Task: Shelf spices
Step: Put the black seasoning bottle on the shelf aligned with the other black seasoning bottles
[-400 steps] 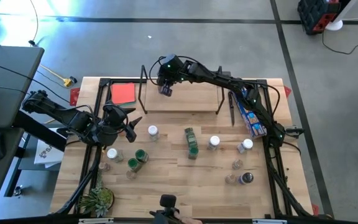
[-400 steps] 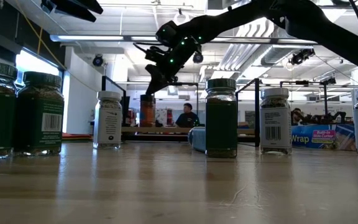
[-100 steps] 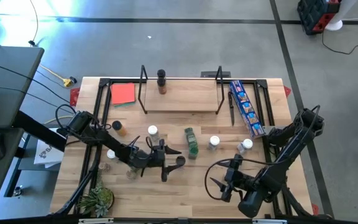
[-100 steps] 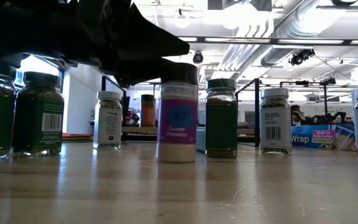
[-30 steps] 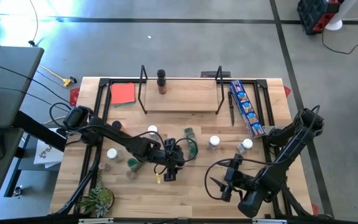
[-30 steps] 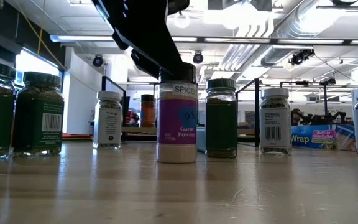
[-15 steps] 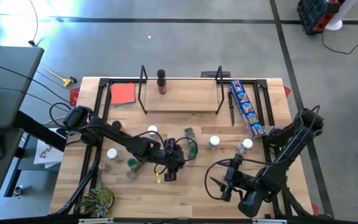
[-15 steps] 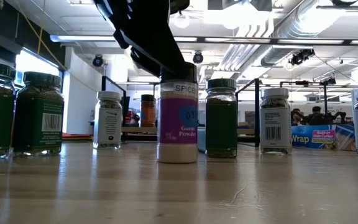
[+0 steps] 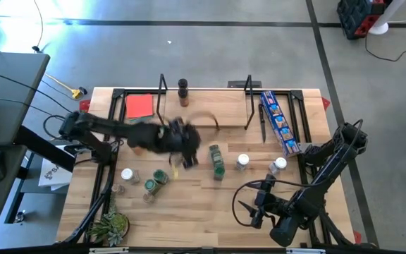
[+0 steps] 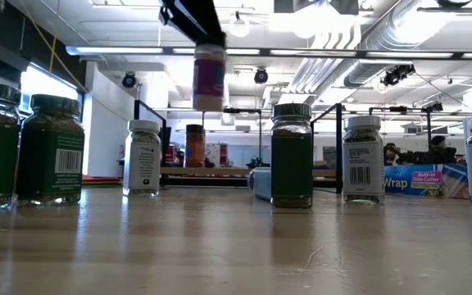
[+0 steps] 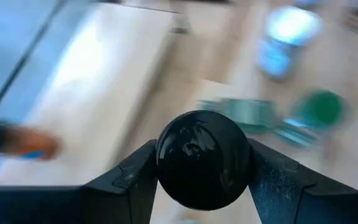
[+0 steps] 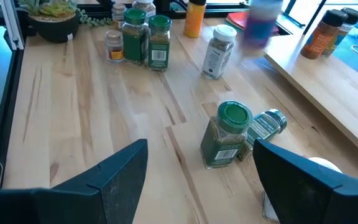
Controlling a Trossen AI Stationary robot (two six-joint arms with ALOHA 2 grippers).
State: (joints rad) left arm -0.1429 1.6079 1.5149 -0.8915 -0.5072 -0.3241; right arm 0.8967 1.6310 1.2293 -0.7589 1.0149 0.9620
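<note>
One jar [image 10: 209, 75], black-lidded, sits pinched in your left gripper [image 11: 202, 163] at frame centre, lifted clear to reach the shelf [image 9: 206, 113]; right gripper [image 12: 201, 171] waits spread, lower right.

Lighting bright and even, from ceiling strip fixtures [image 10: 179, 51] visible in the low view. Tabletop [image 10: 236, 246] carries soft glare and faint reflections of the jars. Left arm [image 9: 139, 134] smeared by motion blur in the high view. Left wrist view heavily blurred beyond the black lid [image 11: 202, 158]. Right wrist view mostly sharp, one raised jar [image 12: 263, 23] smeared
</note>
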